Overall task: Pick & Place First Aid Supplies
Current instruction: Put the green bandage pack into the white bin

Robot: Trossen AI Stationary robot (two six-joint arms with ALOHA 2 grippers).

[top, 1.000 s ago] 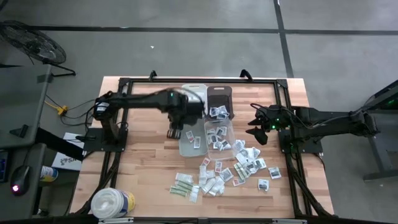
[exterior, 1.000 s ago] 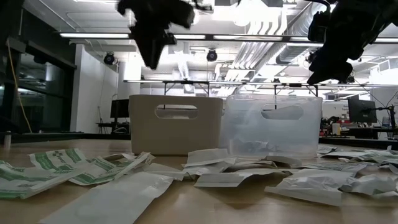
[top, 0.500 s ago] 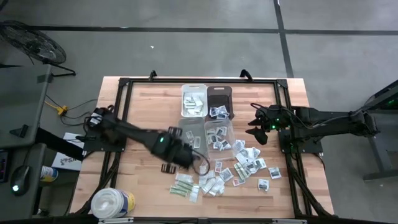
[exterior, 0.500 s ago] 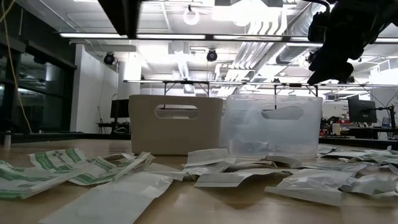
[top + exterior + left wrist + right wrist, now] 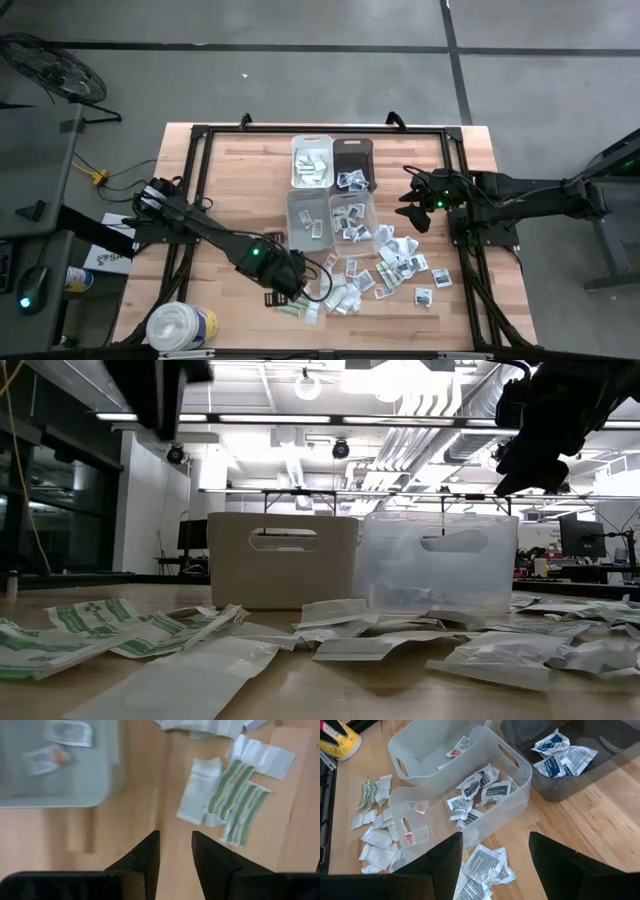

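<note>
**Left pincer hovers over green-striped packets; right pincer waits wide apart**

The left pincer hangs above the near part of the wooden counter, over bare wood just beside a small cluster of green-striped packets. Its two dark fingers stand a narrow gap apart with nothing between them. In its wrist view, a white packet lies touching the green-striped ones, and a grey bin with two packets inside sits off to one side.

The right pincer is held above the counter's right side, its jaws spread wide and empty, pointing toward the bins.

Four small bins stand together in the counter's middle: a white bin and a dark bin at the far side, a grey bin and a clear bin nearer. Each holds a few packets. Most of the first aid supplies lie loose on the counter, scattered between the nearer bins and the near edge, toward the right. A big white round tub stands at the near left corner.
</note>
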